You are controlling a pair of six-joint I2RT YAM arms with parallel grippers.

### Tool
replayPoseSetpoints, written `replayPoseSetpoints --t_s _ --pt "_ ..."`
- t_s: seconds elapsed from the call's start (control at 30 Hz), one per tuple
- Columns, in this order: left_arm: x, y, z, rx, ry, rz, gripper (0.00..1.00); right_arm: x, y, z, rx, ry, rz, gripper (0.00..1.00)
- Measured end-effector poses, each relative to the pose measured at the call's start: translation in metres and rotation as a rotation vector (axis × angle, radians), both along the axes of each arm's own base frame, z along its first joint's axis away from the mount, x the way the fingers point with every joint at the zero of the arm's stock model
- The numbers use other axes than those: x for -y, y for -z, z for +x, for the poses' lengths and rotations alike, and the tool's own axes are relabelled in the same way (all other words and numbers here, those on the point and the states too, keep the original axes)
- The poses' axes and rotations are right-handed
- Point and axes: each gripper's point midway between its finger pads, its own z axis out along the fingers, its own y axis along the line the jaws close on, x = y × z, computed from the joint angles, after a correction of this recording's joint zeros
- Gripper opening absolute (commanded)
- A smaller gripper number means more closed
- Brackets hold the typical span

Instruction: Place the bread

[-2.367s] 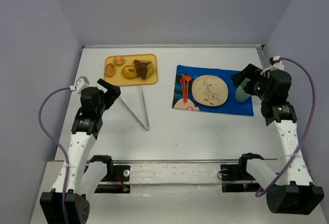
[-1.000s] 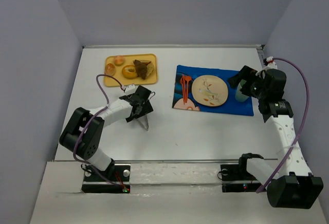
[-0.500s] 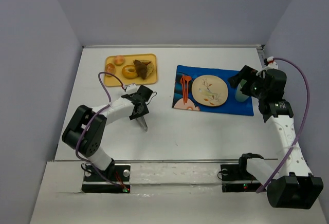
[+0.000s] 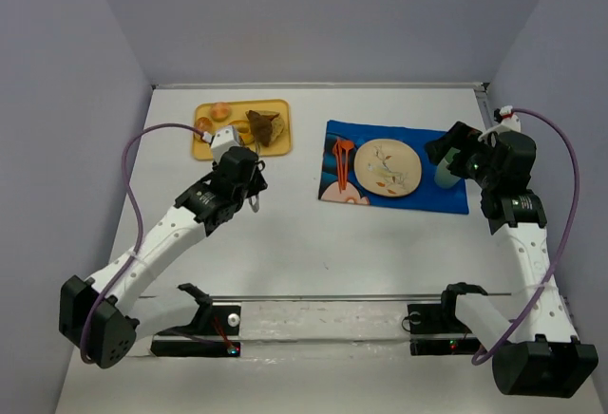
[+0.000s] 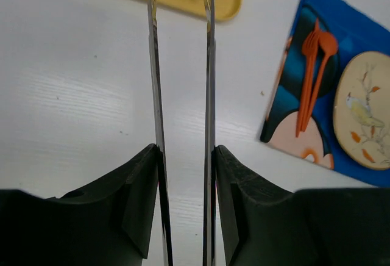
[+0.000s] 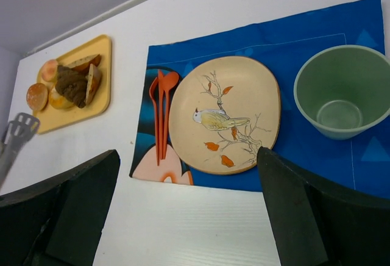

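Several bread pieces (image 4: 260,125) lie on a yellow tray (image 4: 277,144) at the back left, a dark brown chunk (image 6: 72,85) among round rolls (image 6: 37,96). My left gripper (image 4: 243,177) (image 5: 186,156) is part closed on metal tongs (image 5: 209,83), squeezing both arms, and the tips point at the tray's near edge (image 5: 228,7). A beige bird plate (image 4: 388,167) (image 6: 224,115) rests on a blue placemat (image 4: 446,200). My right gripper (image 4: 454,153) (image 6: 187,156) hangs open and holds nothing, above the mat's near edge.
Orange fork and spoon (image 4: 341,162) (image 5: 314,77) lie left of the plate. A green bowl (image 6: 342,92) stands on the mat's right end. White walls close in the table on the left, back and right.
My left gripper closed on the tongs that lay on the table, lifted them and swung them so the tips point at the tray. The right arm hardly moved.
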Motion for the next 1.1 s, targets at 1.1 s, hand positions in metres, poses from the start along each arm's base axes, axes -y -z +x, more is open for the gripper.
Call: replayPoseSetpoints --t_s 1.1 --pt "0.003 -0.013 0.148 0.019 0.202 0.120 0.75 0.000 0.011 0.002 -0.029 -0.001 -0.001 1.00"
